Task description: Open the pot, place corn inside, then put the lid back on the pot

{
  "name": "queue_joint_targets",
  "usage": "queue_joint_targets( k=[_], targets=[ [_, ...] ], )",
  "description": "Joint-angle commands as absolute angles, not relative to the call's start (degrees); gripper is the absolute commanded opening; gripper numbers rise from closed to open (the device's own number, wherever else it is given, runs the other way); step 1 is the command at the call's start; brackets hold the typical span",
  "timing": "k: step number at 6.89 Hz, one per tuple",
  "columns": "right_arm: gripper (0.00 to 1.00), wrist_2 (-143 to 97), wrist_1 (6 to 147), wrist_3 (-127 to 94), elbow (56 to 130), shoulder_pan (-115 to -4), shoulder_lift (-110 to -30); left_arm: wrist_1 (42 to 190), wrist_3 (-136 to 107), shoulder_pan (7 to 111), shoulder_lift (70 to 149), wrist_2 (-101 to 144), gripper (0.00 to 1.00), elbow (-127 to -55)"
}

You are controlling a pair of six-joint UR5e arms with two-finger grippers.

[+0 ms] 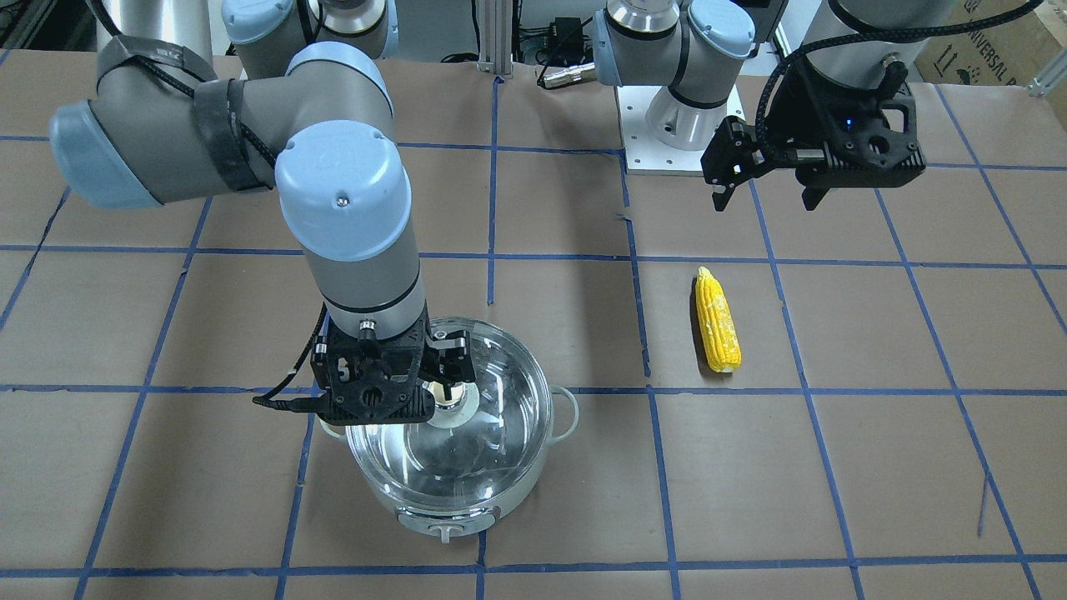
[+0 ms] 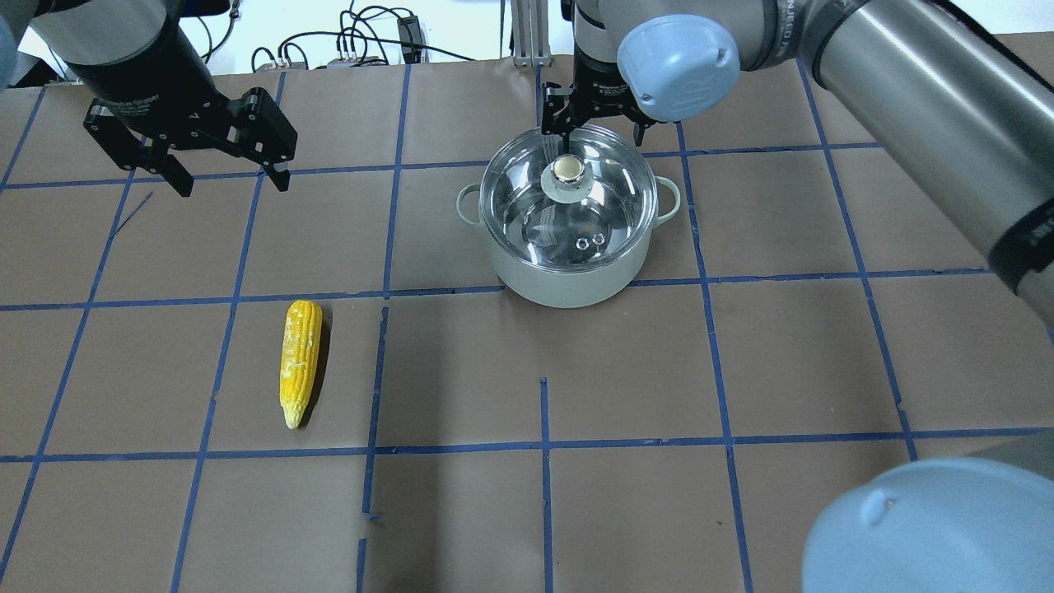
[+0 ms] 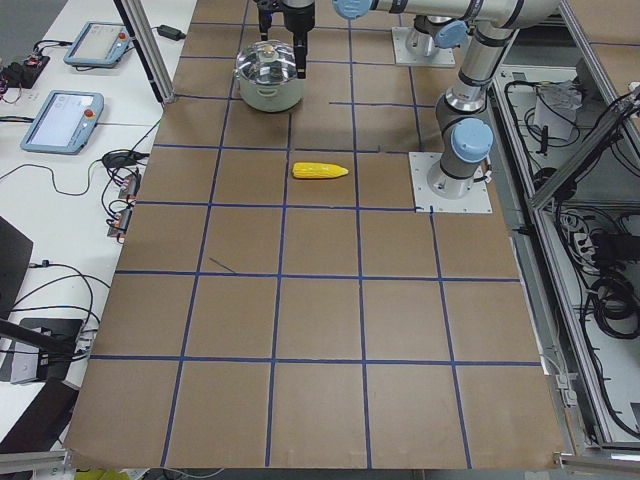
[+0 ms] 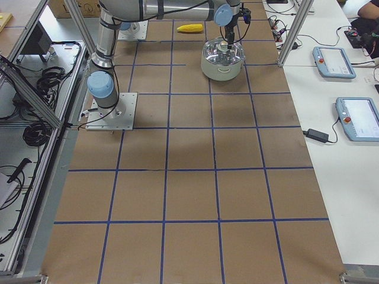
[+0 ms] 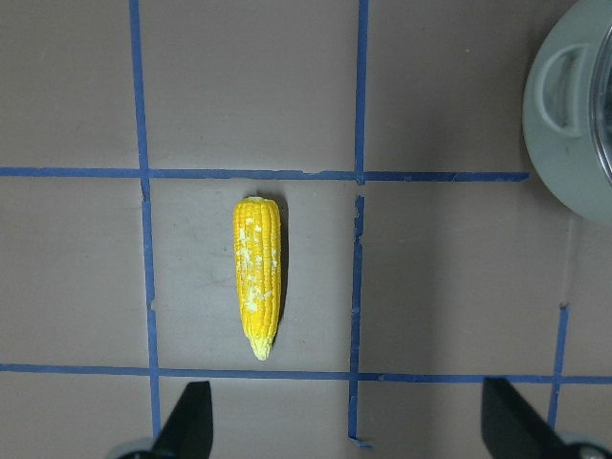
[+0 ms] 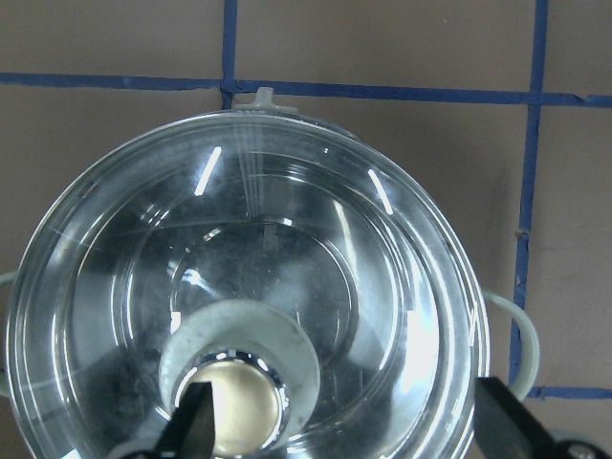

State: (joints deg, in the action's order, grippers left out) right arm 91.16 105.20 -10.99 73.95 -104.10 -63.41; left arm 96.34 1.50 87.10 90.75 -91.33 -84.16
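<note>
The pale grey-white pot (image 2: 568, 284) stands on the table with the clear glass lid (image 2: 613, 193) on it. The lid's beige knob (image 2: 568, 169) points up. My right gripper (image 2: 593, 132) is open just above the lid (image 6: 316, 239). In the right wrist view the knob (image 6: 234, 406) lies close to one fingertip (image 6: 196, 421), and the fingers are not closed on it. The yellow corn (image 2: 300, 358) lies flat on the table, apart from the pot. My left gripper (image 2: 229, 179) is open and empty, high above the table behind the corn (image 5: 259, 277).
The table is covered in brown paper with a blue tape grid (image 2: 543, 449). The left arm's base plate (image 1: 679, 158) sits behind the corn (image 1: 718, 321). The right arm's wrist hangs over the pot (image 1: 467, 496).
</note>
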Motion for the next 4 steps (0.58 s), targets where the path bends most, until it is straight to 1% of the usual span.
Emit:
queue_joint_targets(
  k=[1,4],
  targets=[
    [0.95,91.23,107.14,-11.07,73.48,-105.29,-61.35,96.33,1.49,87.10,90.35,-91.32,1.00,-84.37],
    [0.94,91.32,107.57,-11.16,73.56,-106.08,-60.91,96.24,1.67,87.01,90.35,-91.23,1.00,-84.55]
  ],
)
